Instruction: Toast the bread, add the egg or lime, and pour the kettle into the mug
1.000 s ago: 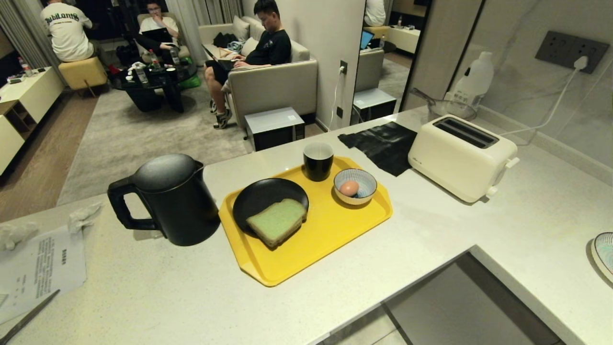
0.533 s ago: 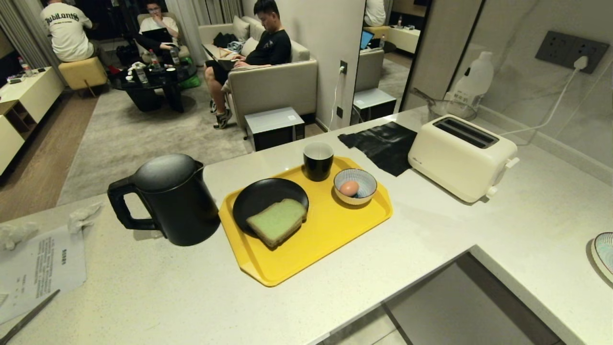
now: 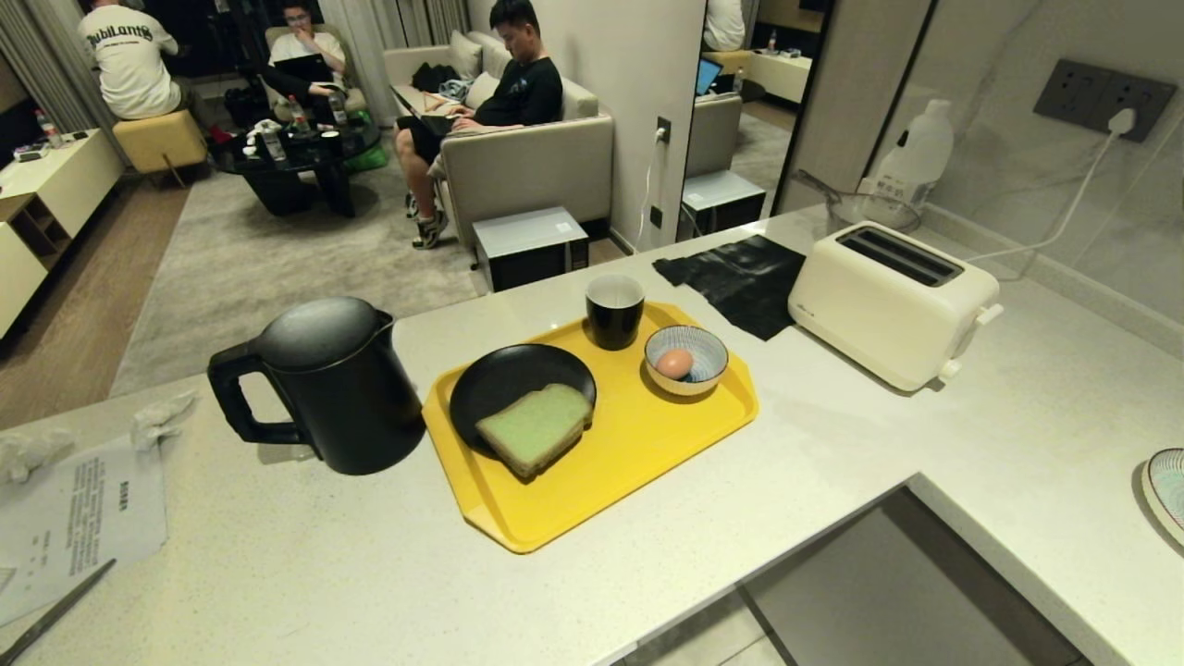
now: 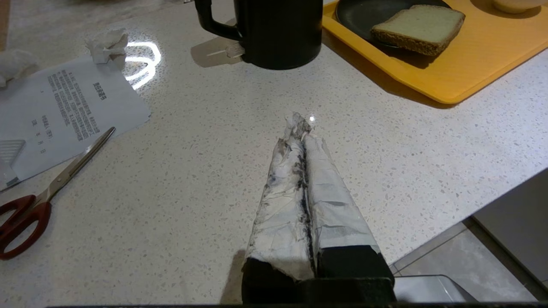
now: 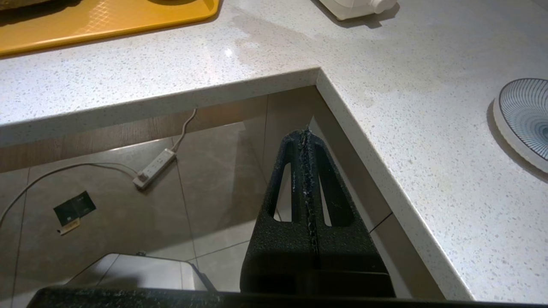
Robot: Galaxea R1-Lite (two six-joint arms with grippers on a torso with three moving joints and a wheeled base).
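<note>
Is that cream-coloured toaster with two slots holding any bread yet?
No. The cream toaster shows two dark, empty slots on top, and the green-faced bread slice lies on the round black plate.

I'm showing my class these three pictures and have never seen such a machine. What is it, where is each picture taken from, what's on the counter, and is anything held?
It is a two-armed robot on wheels. One picture looks down from its head; the other two come from cameras on its wrists. The left gripper, wrapped in pale tape, hovers over the counter; the right gripper hangs beside the counter's edge. Both have their jaws shut and hold nothing. On the counter stand a black kettle, a cream toaster and a yellow tray. The tray carries green bread on a black plate, a black mug and an egg in a striped bowl.
</note>
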